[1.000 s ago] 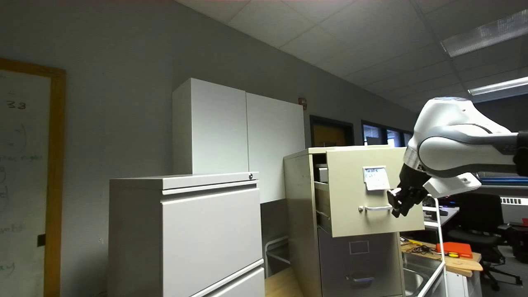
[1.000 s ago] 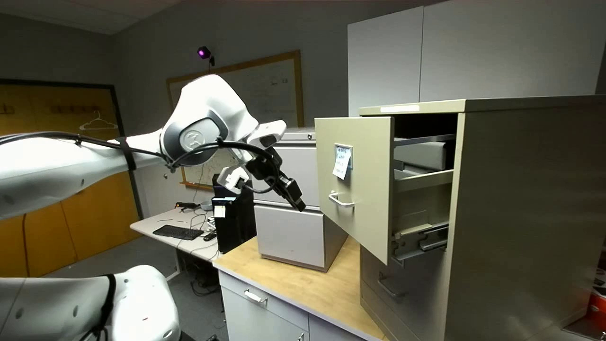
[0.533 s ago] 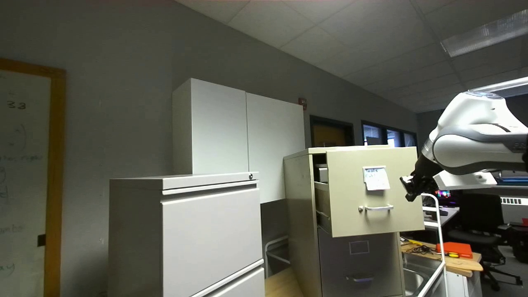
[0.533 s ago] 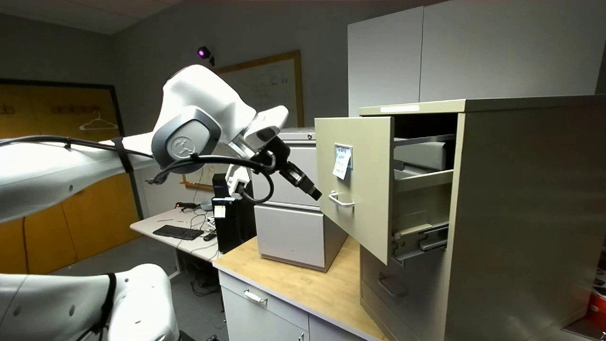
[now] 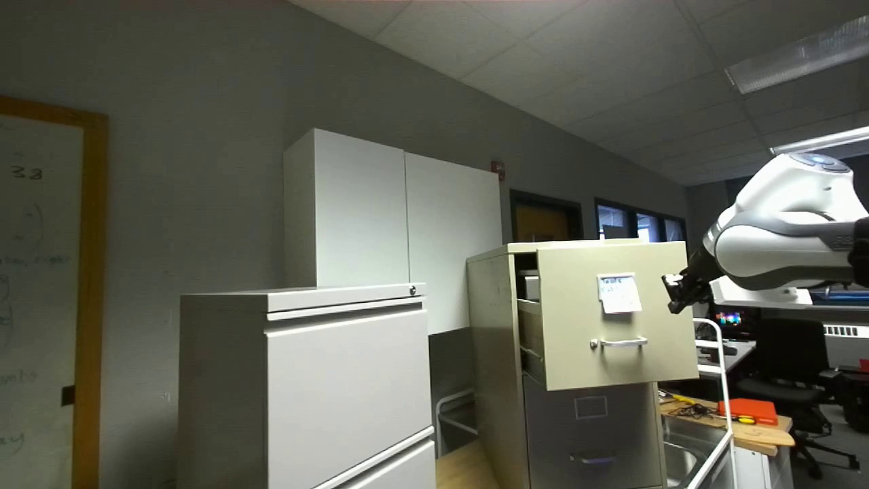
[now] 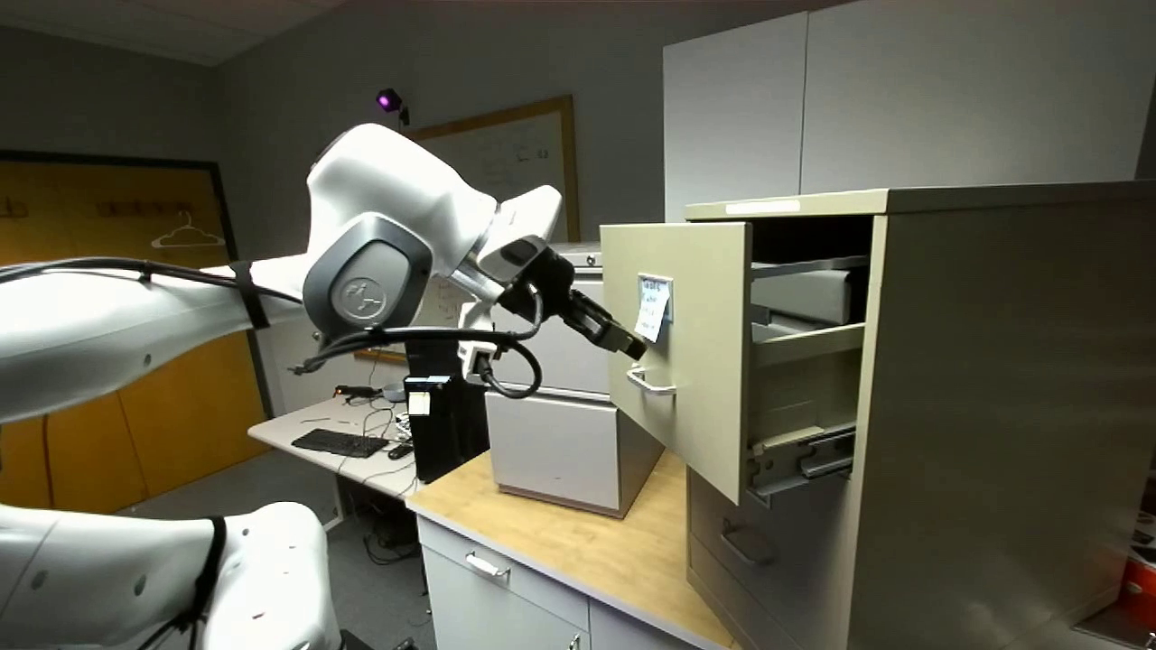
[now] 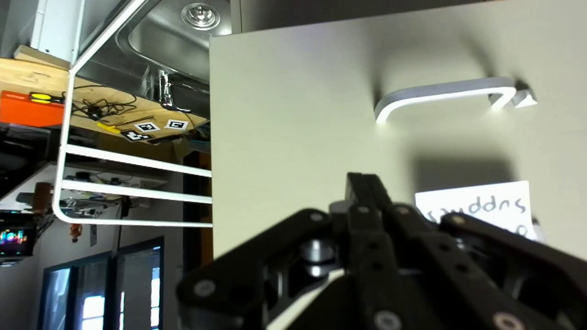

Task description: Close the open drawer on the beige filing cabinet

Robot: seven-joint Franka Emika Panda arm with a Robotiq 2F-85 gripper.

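The jaws are sitting fully closed, gripping nothing, near the uppermost drawer, which is jutting from the beige filing cabinet toward the front edge of the wooden tabletop.

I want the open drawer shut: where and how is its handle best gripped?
Probably the middle of the handle, coming from in front of the drawer: the handle is a level bar standing off its front, with a gap behind. The pincer, shut now, should open first, then close from above and below.
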